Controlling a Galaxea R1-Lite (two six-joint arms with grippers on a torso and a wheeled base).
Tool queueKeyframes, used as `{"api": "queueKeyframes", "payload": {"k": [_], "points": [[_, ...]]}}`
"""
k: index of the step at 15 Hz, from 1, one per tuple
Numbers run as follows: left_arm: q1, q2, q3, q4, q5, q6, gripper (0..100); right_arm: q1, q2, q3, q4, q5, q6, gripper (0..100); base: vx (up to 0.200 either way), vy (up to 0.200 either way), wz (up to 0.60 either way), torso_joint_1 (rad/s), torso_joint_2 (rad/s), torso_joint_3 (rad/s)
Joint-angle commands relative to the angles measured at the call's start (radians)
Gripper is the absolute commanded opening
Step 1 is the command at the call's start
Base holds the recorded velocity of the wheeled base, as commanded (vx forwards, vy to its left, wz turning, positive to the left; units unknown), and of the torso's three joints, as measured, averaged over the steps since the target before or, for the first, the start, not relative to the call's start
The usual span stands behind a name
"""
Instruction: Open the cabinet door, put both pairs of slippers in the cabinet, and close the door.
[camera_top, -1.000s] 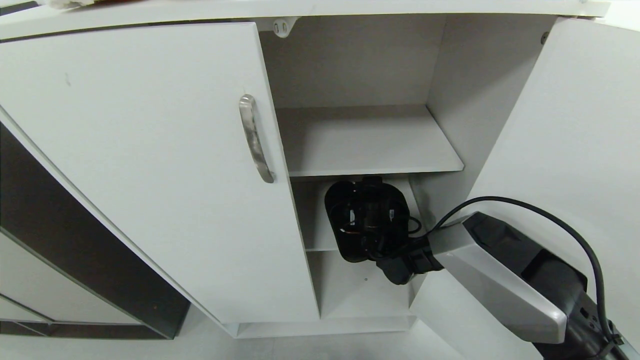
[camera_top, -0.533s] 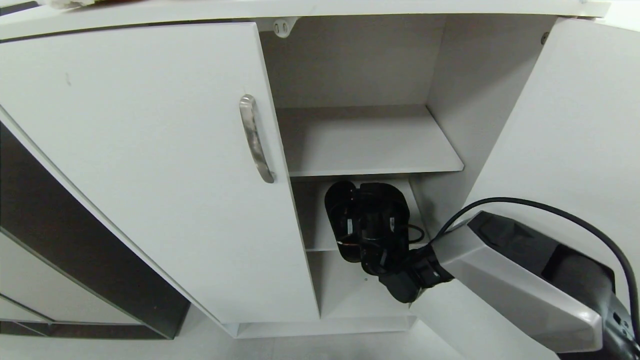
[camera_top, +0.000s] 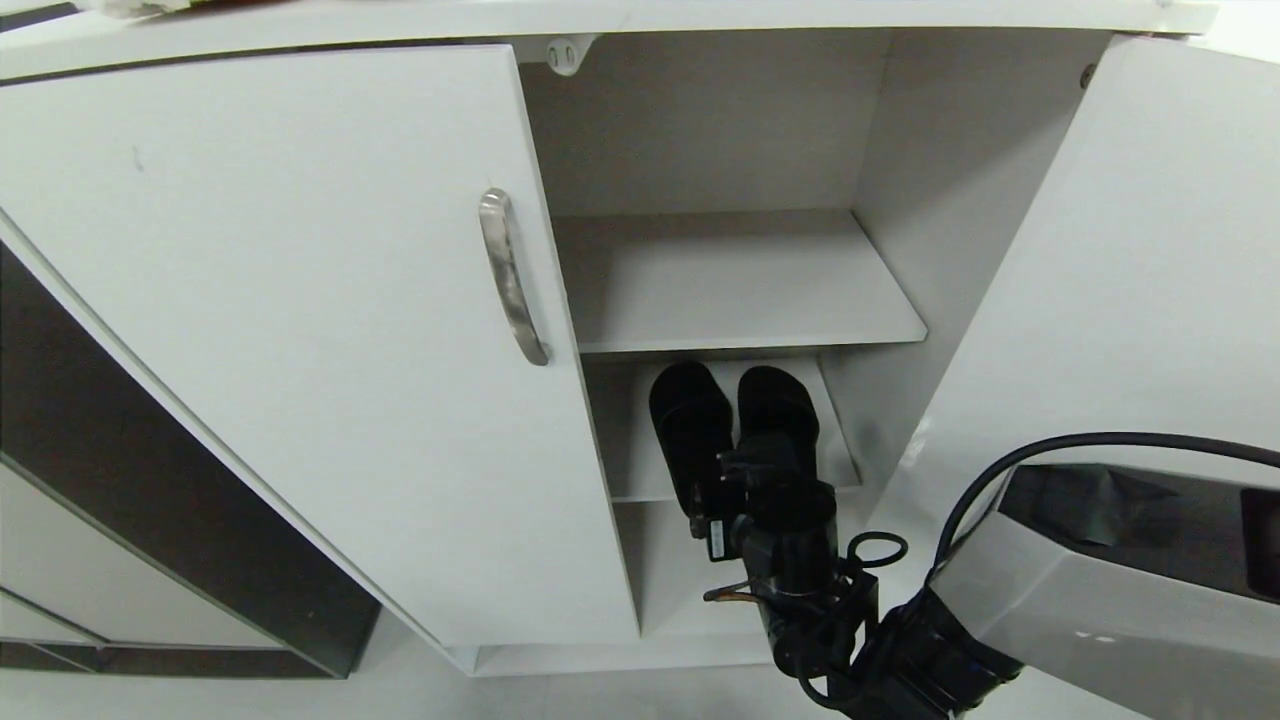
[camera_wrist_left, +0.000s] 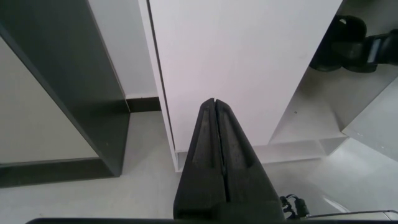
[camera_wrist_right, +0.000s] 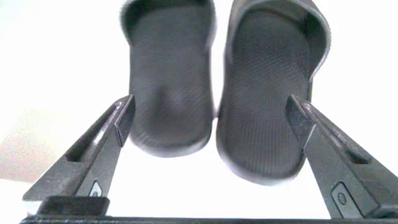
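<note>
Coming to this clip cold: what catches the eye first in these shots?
A pair of black slippers lies side by side on the middle shelf of the white cabinet, beside its open right door. Just in front of them the right gripper hangs with fingers spread wide, holding nothing. The left gripper is shut, facing the left door.

You get soft, even light in the head view; shadow sits deep inside the cabinet (camera_top: 700, 130) and beneath its upper shelf (camera_top: 740, 280), and straight edges bow near the borders. Your right wrist view blows the middle shelf (camera_wrist_right: 50, 74) white; black slippers (camera_wrist_right: 171, 87) look slightly blurred.
</note>
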Motion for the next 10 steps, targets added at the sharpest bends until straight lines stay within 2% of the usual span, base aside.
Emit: {"api": "queueKeyframes", "payload": {"k": [1, 4, 10], "points": [[0.000, 0.001, 0.000, 0.000, 0.000, 0.001, 0, 0.010, -0.028, 0.019, 0.001, 0.000, 0.000, 100, -0.200, 0.000, 0.00, 0.002, 0.00, -0.002], [0.000, 0.001, 0.000, 0.000, 0.000, 0.001, 0, 0.010, -0.032, 0.025, -0.005, 0.000, 0.000, 100, -0.200, 0.000, 0.00, 0.002, 0.00, 0.006], [0.000, 0.001, 0.000, 0.000, 0.001, -0.001, 0, 0.010, -0.032, 0.028, -0.005, 0.000, 0.005, 100, 0.000, 0.000, 0.00, 0.000, 0.00, 0.000]]}}
